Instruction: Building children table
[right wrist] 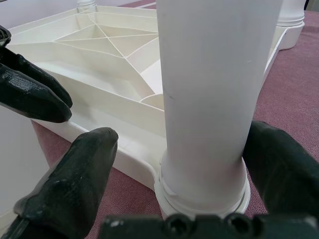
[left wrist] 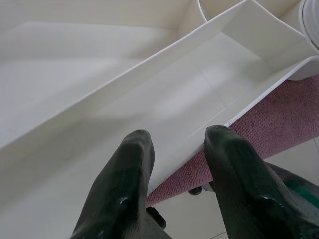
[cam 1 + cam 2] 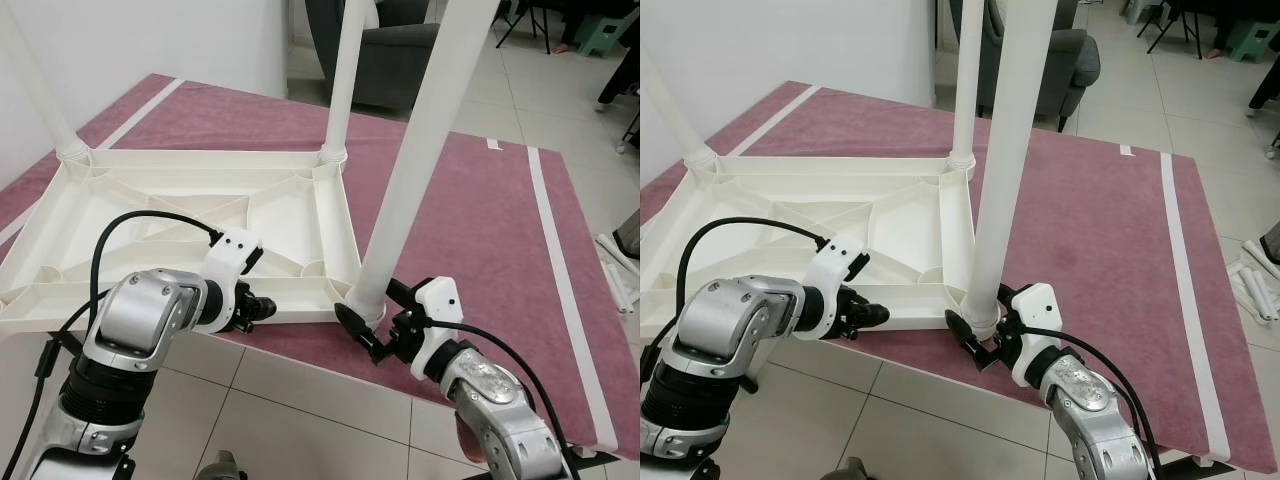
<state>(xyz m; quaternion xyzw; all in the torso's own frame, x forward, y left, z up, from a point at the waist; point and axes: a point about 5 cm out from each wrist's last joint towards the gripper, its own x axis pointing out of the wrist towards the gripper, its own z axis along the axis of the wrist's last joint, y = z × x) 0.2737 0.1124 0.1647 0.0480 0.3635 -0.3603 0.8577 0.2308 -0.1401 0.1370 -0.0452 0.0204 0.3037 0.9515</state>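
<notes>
I've got the right gripper (image 3: pixel 368 330) at the near right corner of the upturned table top (image 3: pixel 190 235), fingers spread around the base of the near table leg (image 3: pixel 420 150) where it enters its corner socket. Right wrist view shows one finger off the leg with a gap; the other is behind it, contact unclear. So open, straddling, not clamped. Leg leans noticeably, probably not fully seated.

Left gripper (image 3: pixel 262 305) is at the near edge of the top, fingers parted over the rim wall, holding nothing that I can see.

Top lies ribs-up on the maroon-covered work table, near edge at the table's edge above the tiled floor (image 3: pixel 300 410).

Far edge: two more legs, the far left leg (image 3: pixel 40 85) and far right leg (image 3: pixel 342 80), stand in their sockets.

Handling guess: hollow moulded plastic, light, stiff, smooth, so slippery. I'd grip low near the collar; a high hold would lever the socket. Grey armchair (image 3: pixel 385 50) beyond the work table.
</notes>
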